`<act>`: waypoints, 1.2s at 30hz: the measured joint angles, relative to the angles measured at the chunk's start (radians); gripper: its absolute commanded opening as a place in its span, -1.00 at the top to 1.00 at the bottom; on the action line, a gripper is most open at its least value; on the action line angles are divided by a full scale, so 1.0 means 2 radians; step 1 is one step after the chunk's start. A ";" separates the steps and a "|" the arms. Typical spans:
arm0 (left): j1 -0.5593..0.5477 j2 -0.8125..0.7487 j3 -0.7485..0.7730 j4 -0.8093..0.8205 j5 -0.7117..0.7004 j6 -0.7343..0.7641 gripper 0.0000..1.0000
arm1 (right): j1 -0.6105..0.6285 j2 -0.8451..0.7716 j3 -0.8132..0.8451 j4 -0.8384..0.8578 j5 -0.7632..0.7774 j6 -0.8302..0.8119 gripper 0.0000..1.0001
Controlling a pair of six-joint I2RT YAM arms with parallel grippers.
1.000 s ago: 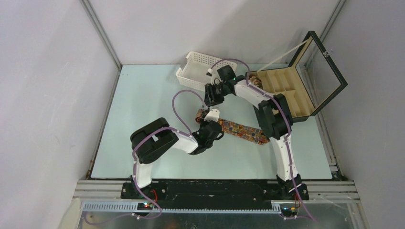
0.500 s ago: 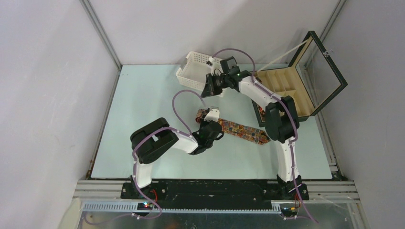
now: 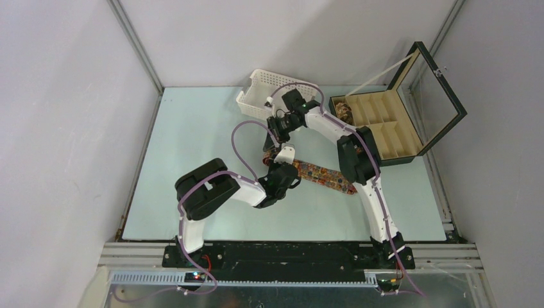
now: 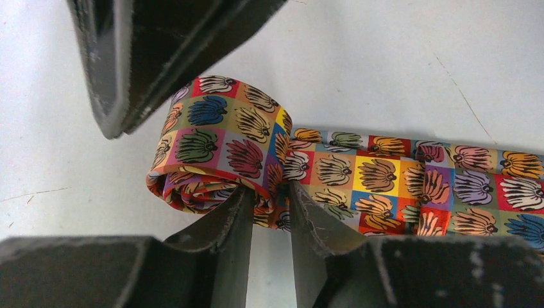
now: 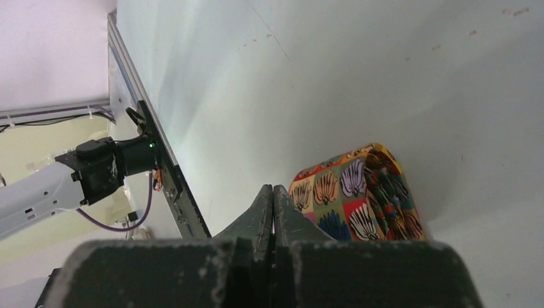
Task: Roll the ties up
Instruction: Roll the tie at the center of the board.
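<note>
One tie (image 3: pixel 324 175) lies across the table, a patchwork of coloured squares, with its left end wound into a small coil (image 4: pixel 212 147) and the rest flat (image 4: pixel 417 176). My left gripper (image 4: pixel 269 196) is shut on the coil's edge, with a fold of fabric pinched between the fingertips (image 4: pixel 238 212). It sits at the coil in the top view (image 3: pixel 280 158). My right gripper (image 5: pixel 273 192) is shut on nothing and hovers just left of the coil (image 5: pixel 356 192). From above, this gripper (image 3: pixel 274 136) is beyond the coil. Another rolled tie (image 3: pixel 344 110) sits in a compartment of the box.
A white perforated basket (image 3: pixel 260 96) stands at the back of the table, close behind the right wrist. The black compartmented box (image 3: pixel 385 125) stands open at the back right, lid (image 3: pixel 442 96) raised. The table's metal frame edge (image 5: pixel 160 167) runs left of the right gripper.
The right gripper has closed from part-open to fully shut. It lifted toward the basket, then came back down beside the coil. The left gripper and the tie have stayed put.
</note>
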 measured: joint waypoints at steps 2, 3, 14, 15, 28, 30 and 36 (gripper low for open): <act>0.000 0.000 0.000 0.000 0.000 0.000 0.36 | 0.000 0.004 0.003 -0.017 0.002 -0.007 1.00; 0.000 0.000 0.000 0.000 0.000 0.000 0.36 | 0.000 0.004 0.005 -0.023 0.003 -0.009 1.00; 0.000 0.000 0.000 0.000 0.000 0.000 0.27 | -0.001 0.004 0.009 -0.056 0.033 -0.029 1.00; 0.000 0.000 0.000 0.000 0.000 0.000 0.27 | -0.001 0.004 0.009 -0.058 0.034 -0.030 1.00; 0.000 0.001 0.004 -0.007 0.000 0.000 0.11 | -0.004 0.007 0.009 -0.069 0.055 -0.032 1.00; 0.000 0.001 0.006 -0.008 0.000 0.000 0.09 | -0.004 0.008 0.009 -0.069 0.056 -0.032 1.00; 0.000 0.001 0.006 -0.009 0.000 -0.001 0.03 | -0.004 0.008 0.009 -0.068 0.057 -0.031 1.00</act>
